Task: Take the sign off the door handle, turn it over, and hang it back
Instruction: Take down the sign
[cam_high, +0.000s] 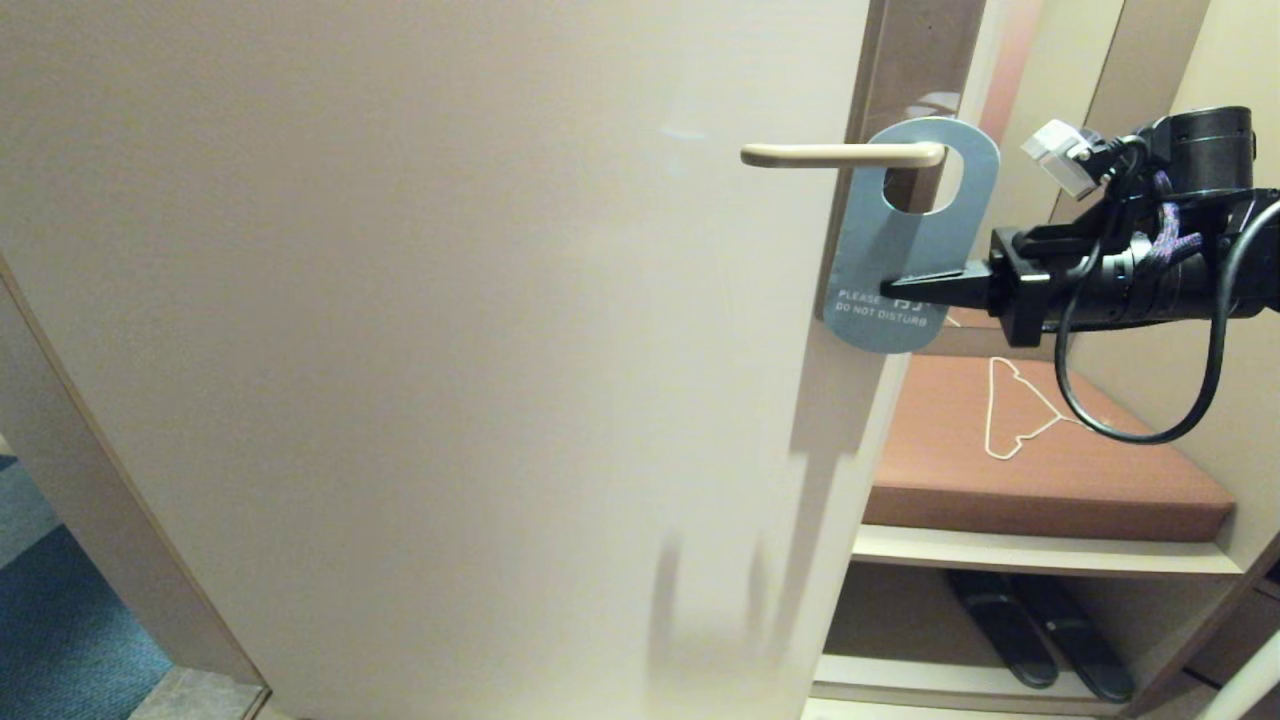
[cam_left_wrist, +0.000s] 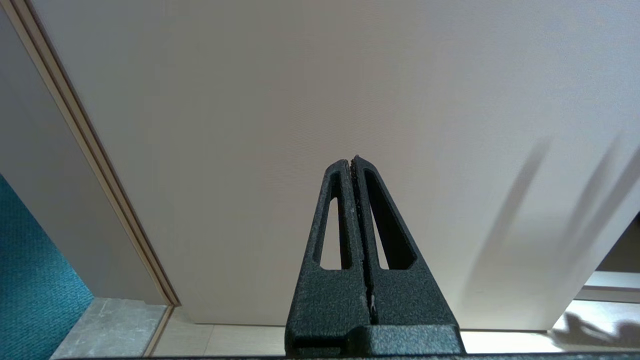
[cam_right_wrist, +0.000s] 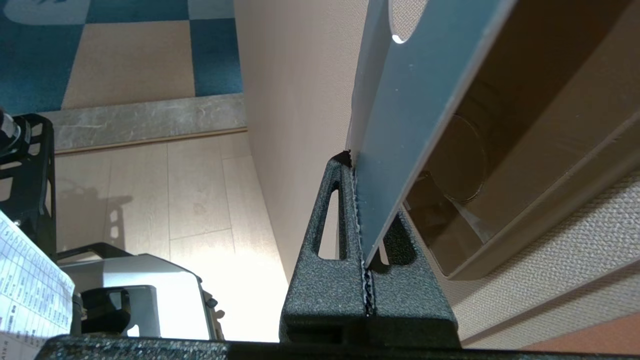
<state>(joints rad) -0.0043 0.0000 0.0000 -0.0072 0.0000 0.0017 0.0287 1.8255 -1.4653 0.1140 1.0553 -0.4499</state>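
The sign (cam_high: 905, 255) hangs on the door handle (cam_high: 840, 154), blue "PLEASE DO NOT DISTURB" face outward, its hole looped over the lever near the pivot end and its long axis running downward from the handle with a slight tilt.

The right gripper (cam_high: 915, 290) reaches in level from the pivot side of the handle, below it, fingers clamped on the sign's lower part just above the lettering (the right wrist view shows the card's edge pinched between the pads).

The lever's free end points away from this arm, so the hole must probably slide that way to clear.

The left gripper (cam_left_wrist: 354, 162) is closed on nothing, parked facing the door (cam_high: 400, 300) well below the handle.
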